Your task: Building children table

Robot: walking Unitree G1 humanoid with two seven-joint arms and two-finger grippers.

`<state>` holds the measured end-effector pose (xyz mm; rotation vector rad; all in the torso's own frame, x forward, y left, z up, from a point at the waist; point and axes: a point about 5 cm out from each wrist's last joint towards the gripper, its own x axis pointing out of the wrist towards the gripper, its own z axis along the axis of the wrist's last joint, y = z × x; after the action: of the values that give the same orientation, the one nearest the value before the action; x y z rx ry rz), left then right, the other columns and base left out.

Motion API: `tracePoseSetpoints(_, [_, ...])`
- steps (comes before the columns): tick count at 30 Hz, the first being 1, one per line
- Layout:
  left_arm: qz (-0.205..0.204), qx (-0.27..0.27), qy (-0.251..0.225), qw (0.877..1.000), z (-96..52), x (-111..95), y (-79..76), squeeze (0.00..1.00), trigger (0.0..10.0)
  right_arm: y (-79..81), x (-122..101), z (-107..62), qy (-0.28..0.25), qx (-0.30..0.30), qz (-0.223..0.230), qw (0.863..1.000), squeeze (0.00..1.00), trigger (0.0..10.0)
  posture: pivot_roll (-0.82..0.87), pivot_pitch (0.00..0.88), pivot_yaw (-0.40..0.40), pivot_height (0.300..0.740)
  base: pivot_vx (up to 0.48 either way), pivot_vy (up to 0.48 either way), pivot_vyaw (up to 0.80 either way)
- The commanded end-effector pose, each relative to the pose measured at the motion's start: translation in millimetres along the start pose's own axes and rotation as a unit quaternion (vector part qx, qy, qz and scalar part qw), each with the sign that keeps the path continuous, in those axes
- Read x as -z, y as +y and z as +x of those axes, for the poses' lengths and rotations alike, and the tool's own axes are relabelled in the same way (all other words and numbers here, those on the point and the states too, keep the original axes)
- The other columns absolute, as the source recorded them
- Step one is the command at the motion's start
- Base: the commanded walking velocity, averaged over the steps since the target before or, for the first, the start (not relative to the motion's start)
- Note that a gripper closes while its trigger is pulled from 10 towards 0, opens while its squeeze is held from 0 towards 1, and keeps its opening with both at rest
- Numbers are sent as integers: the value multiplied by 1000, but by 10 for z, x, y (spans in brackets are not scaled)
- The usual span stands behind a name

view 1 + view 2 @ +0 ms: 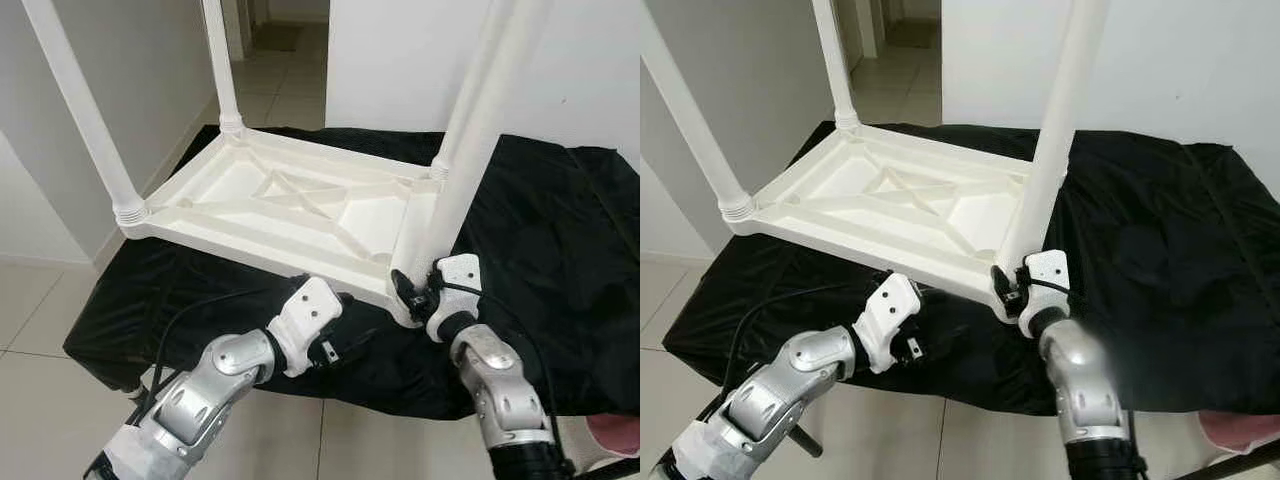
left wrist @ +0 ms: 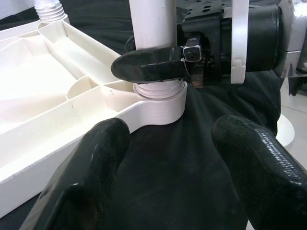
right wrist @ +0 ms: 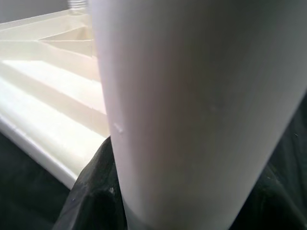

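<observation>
A white plastic children's table (image 1: 250, 200) lies upside down on a black cloth. Its legs stand up at all four corners. My right gripper (image 1: 410, 290) is shut on the near right leg just above its threaded socket; one black finger (image 2: 148, 64) wraps across the leg in the left wrist view. That leg (image 3: 192, 105) stands very close to the right wrist camera. My left gripper (image 2: 172, 158) hovers open over the cloth, a little short of that corner socket (image 2: 158, 103), with nothing between its fingers.
The black cloth (image 1: 560, 230) covers a low surface that ends near my arms. Tiled floor (image 1: 40, 310) lies to the left and in front. White walls stand behind, with a hallway opening (image 1: 280, 60) at the back. Something pink (image 1: 615, 432) sits at the bottom right.
</observation>
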<state>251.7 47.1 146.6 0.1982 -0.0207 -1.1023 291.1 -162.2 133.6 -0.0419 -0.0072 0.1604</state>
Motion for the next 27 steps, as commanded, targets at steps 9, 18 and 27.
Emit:
tracePoseSetpoints(9, [3,43,5,999,24,9,-27,0,10000,74,37,-129,22,196,30,980,0,10000,-47,19,21,740,0,0,0])
tracePoseSetpoints(18, [2,39,2,999,32,14,-35,0,10000,188,-22,-70,14,198,40,979,478,10000,-47,16,13,740,0,0,0])
tracePoseSetpoints(27, [2,31,0,1000,27,4,-7,0,10000,170,-114,-68,-14,160,28,987,1000,10000,-44,29,6,740,0,0,0])
